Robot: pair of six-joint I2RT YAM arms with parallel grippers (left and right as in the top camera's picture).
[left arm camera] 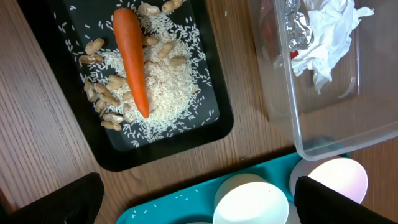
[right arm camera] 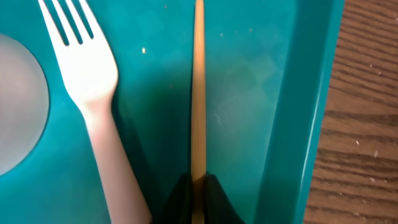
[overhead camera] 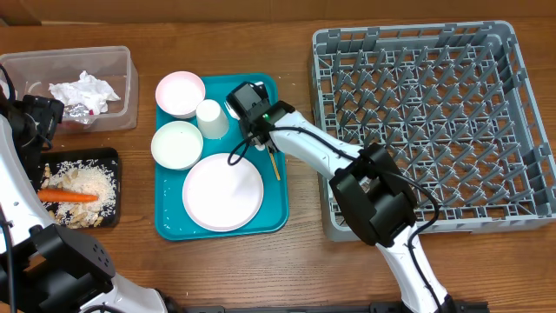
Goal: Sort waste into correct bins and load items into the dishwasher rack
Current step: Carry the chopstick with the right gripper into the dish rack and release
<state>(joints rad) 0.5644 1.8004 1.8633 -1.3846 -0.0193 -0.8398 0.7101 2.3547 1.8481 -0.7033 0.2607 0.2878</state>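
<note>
The clear tub (overhead camera: 122,87) holds napkins (overhead camera: 82,89) and a wrapper (overhead camera: 78,110). The black tray (overhead camera: 113,156) holds a carrot (overhead camera: 68,196) on rice (overhead camera: 94,181). On the teal tray (overhead camera: 274,217) beside the rack (overhead camera: 323,130), the right pincer (right arm camera: 198,183) is clamped on the chopstick (right arm camera: 198,93). The left pincer (left arm camera: 198,196) is spread wide.

No legible text, label, brand, number or sign appeared in any of the three views; the foil of the red-and-silver wrapper (left arm camera: 298,28), lying in the clear tub (left arm camera: 283,93), showed no print that could be read.
</note>
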